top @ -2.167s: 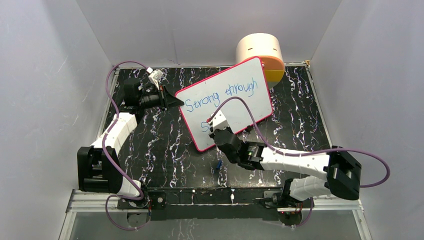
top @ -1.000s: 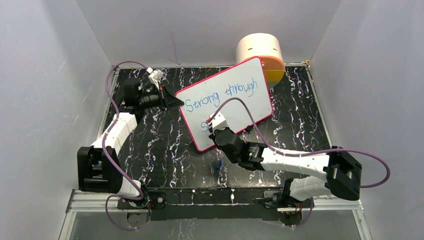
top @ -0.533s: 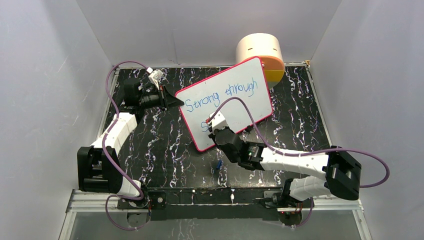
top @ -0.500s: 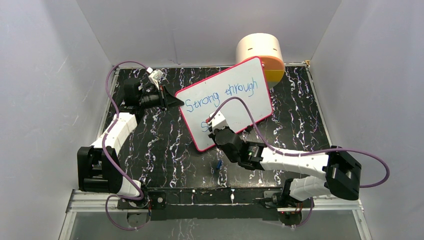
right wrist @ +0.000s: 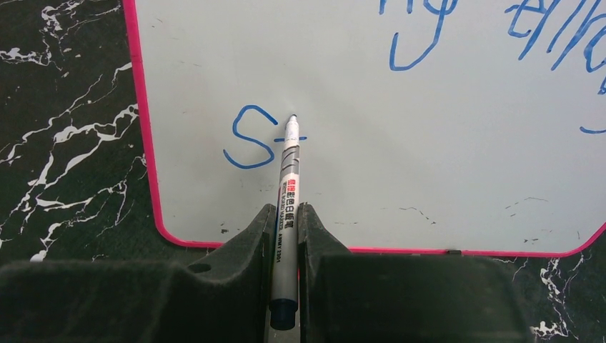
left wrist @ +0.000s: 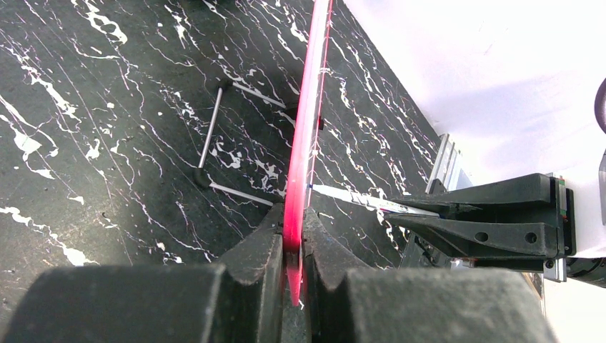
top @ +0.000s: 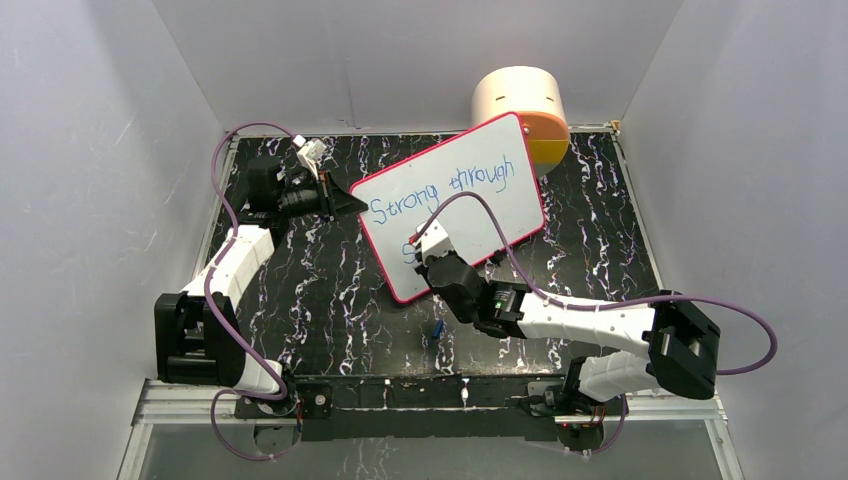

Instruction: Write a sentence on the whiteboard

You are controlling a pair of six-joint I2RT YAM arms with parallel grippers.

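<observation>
Little change: right claw still clamps marker, tip on whiteboard beside the sentence's new "S"; left claw still pinches whiteboard edge.

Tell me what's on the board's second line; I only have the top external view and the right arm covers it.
Observer: In the right wrist view the sentence's second line is only a blue "S" and a short dash.
Operator: Is the pen down?
Observer: The marker, gripped in the shut right end effector, appears to touch the whiteboard at that dash.
Operator: Who steadies the board?
Observer: Left wrist view: the left end effector is clamped on its pink frame, a wire stand behind.
</observation>
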